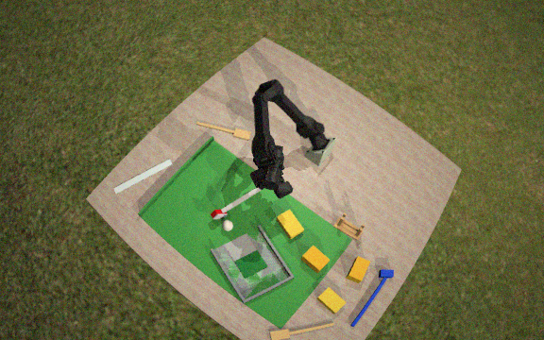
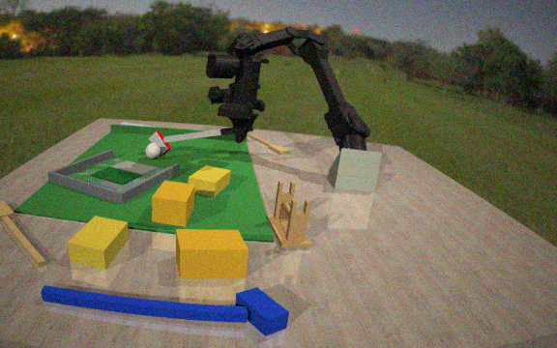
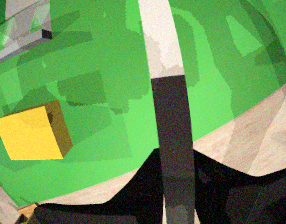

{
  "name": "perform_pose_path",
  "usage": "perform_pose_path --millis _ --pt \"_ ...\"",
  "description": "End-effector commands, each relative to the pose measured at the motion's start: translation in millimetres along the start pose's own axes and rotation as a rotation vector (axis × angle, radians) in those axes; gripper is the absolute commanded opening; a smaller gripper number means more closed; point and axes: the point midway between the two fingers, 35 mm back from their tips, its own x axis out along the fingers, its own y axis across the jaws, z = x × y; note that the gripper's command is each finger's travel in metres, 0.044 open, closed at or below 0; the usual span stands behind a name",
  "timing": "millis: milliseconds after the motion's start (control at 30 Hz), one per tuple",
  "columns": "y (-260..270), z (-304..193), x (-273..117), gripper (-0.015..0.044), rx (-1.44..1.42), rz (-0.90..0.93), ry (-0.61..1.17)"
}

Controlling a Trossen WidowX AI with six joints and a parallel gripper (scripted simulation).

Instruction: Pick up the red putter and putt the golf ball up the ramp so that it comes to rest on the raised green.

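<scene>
Fingers (image 2: 238,135) pinch the red putter (image 1: 235,203); its head seemingly sits just behind the golf ball (image 1: 228,225). Next: stroke toward the ramp (image 1: 241,244).

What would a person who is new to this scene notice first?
The black arm first, bent high over the green mat, its pincer shut on a red-headed putter. The putter head sits right beside a white ball. Next, the grey-framed raised green and the yellow blocks near it.

Outdoor grass field (image 2: 453,126) at dusk; trees (image 2: 501,72) behind.
</scene>
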Motion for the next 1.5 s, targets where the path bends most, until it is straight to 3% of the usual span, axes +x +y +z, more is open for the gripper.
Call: perform_pose_path --millis 0,533,1467 --pt "13.3 0.5 -1.2 0.0000 0.021 0.006 -0.005" --pt "13.4 0.3 -60.3 0.0000 0.020 0.007 -0.004" --pt "13.3 -0.1 -52.1 0.0000 0.012 0.005 -0.003"
